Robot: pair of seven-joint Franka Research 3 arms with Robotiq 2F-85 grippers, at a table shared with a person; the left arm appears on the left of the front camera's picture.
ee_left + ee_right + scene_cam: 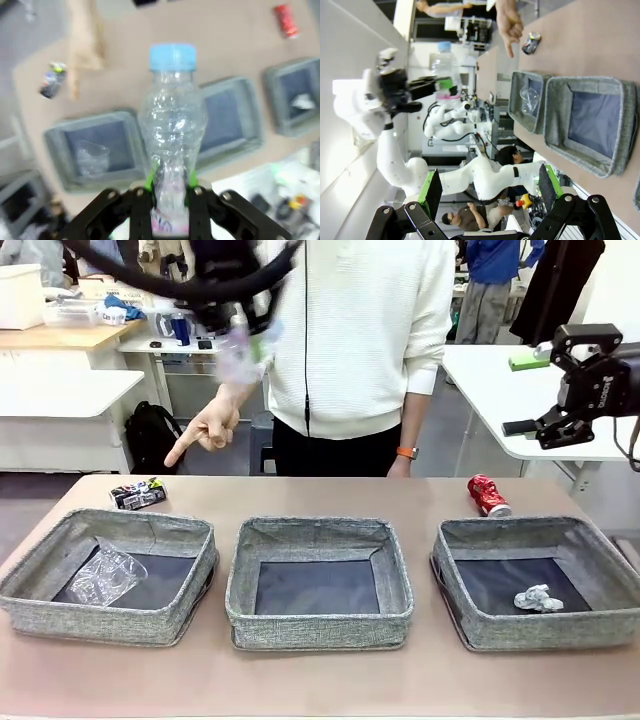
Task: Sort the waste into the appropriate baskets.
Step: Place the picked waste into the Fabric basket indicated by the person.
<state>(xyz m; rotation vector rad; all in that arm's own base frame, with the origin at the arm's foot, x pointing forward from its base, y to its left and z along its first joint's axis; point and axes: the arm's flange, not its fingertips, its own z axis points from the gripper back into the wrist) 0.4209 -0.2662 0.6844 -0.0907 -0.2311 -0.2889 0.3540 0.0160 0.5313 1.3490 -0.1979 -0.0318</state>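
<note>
Baskets, three grey ones, stand in a row across the lower frame of the front view on a brown table [320, 685]: left basket [100, 625], middle basket [320, 628], right basket [540, 635]. At top centre the left gripper [170, 182] clamps the base of a clear bottle [172, 115] with a blue cap, held in the air above the table. At the right edge the right gripper [490, 187] hangs with fingers spread wide, holding nothing. A person's hand [205, 430] points down at upper left. A clear cup [105, 575] lies in the left basket, a red can [488, 495] on the table behind the right basket, a black can [138, 494] behind the left basket, a paper ball [538, 598] in the right basket
</note>
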